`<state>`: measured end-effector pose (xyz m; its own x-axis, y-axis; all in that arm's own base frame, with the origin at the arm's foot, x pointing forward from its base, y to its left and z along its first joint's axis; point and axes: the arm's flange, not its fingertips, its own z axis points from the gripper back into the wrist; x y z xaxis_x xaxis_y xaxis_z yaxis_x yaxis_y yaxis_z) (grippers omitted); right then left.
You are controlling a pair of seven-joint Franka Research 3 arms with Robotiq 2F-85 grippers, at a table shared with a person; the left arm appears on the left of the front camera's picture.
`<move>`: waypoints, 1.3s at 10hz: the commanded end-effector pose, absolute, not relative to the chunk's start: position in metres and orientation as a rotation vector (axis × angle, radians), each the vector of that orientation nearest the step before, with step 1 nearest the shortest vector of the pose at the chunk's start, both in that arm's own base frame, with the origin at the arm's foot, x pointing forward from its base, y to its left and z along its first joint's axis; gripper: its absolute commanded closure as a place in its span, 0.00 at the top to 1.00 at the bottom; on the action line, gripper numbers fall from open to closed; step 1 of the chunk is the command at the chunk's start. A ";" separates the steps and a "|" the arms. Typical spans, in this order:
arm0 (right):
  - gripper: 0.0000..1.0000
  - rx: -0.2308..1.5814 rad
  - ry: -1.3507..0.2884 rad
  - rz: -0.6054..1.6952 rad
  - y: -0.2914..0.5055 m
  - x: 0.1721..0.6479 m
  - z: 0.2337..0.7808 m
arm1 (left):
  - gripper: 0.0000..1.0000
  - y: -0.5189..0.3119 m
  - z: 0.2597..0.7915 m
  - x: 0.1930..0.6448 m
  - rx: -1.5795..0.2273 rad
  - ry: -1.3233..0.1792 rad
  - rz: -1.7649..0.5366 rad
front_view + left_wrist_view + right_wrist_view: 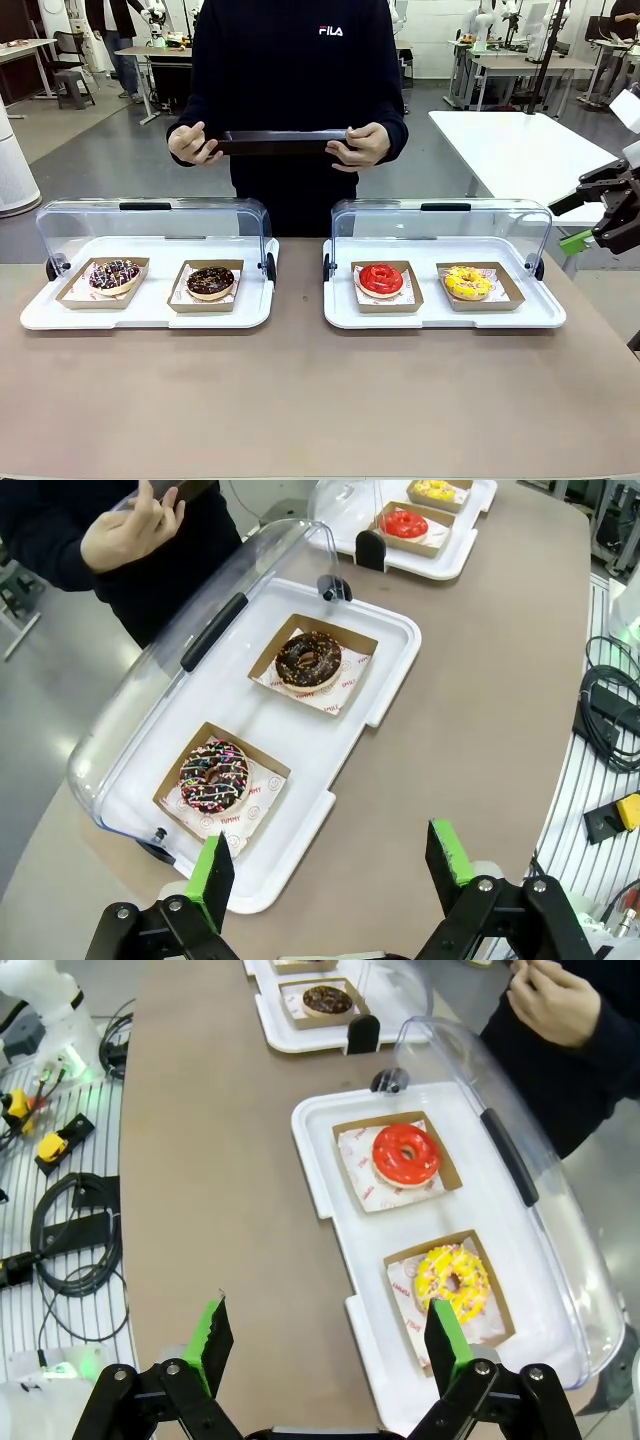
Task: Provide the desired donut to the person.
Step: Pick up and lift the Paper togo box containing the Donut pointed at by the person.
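Note:
Four donuts lie in brown card trays on two white display trays with raised clear lids. The left tray holds a sprinkled chocolate donut (114, 275) (213, 777) and a chocolate donut (210, 281) (308, 659) with small yellow-orange specks. On the right tray sit a red donut (380, 279) (405, 1154) and a yellow donut (467, 282) (452, 1281). The person (296, 90) stands at the far side, holding a dark tray (282, 142) in both hands. My right gripper (592, 222) (327, 1345) hangs open off the table's right edge. My left gripper (333, 870) is open above the table's near left corner.
The white display trays (148, 312) (440, 317) take up the far half of the brown table; the near half is bare. Cables and small devices (70, 1230) lie on a slatted surface beside the table. A white table (520, 145) stands behind at the right.

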<state>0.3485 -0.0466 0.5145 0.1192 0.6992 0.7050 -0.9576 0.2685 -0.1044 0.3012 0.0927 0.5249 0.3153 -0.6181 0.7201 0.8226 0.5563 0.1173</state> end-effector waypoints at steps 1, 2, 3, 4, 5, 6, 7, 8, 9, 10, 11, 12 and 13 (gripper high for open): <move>1.00 0.446 -0.770 1.281 -0.044 0.351 0.507 | 1.00 0.070 0.485 0.277 -0.276 -0.869 -0.978; 1.00 0.447 -0.770 1.291 -0.044 0.351 0.507 | 1.00 0.068 0.486 0.277 -0.272 -0.876 -0.994; 1.00 0.446 -0.790 1.293 -0.044 0.349 0.508 | 1.00 0.070 0.487 0.276 -0.278 -0.910 -1.000; 1.00 0.447 -0.805 1.303 -0.045 0.348 0.508 | 1.00 0.072 0.487 0.275 -0.293 -0.943 -1.001; 1.00 0.445 -0.810 1.306 -0.045 0.347 0.508 | 1.00 0.071 0.488 0.275 -0.292 -0.945 -0.998; 1.00 0.442 -0.810 1.304 -0.045 0.347 0.508 | 1.00 0.069 0.488 0.275 -0.290 -0.944 -1.001; 1.00 0.441 -0.808 1.304 -0.045 0.348 0.508 | 1.00 0.069 0.488 0.275 -0.290 -0.942 -0.999; 1.00 0.440 -0.805 1.308 -0.044 0.348 0.508 | 1.00 0.069 0.488 0.276 -0.295 -0.941 -0.993; 1.00 0.447 -0.802 1.297 -0.043 0.349 0.508 | 1.00 0.069 0.488 0.276 -0.299 -0.939 -0.994; 1.00 0.457 -0.735 1.311 -0.041 0.350 0.507 | 1.00 0.070 0.486 0.277 -0.320 -0.933 -1.010; 1.00 0.430 -0.782 1.294 -0.046 0.349 0.514 | 1.00 0.093 0.532 0.305 -0.295 -0.904 -0.984; 1.00 0.430 -0.782 1.294 -0.046 0.349 0.514 | 1.00 0.093 0.532 0.305 -0.295 -0.904 -0.984; 1.00 0.430 -0.782 1.294 -0.046 0.349 0.514 | 1.00 0.093 0.532 0.305 -0.295 -0.904 -0.984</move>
<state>0.3486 -0.0472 0.5138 0.0836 0.6956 0.7136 -0.9595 0.2494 -0.1307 0.3043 0.0923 0.5320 0.2396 -0.5938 0.7681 0.8189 0.5486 0.1686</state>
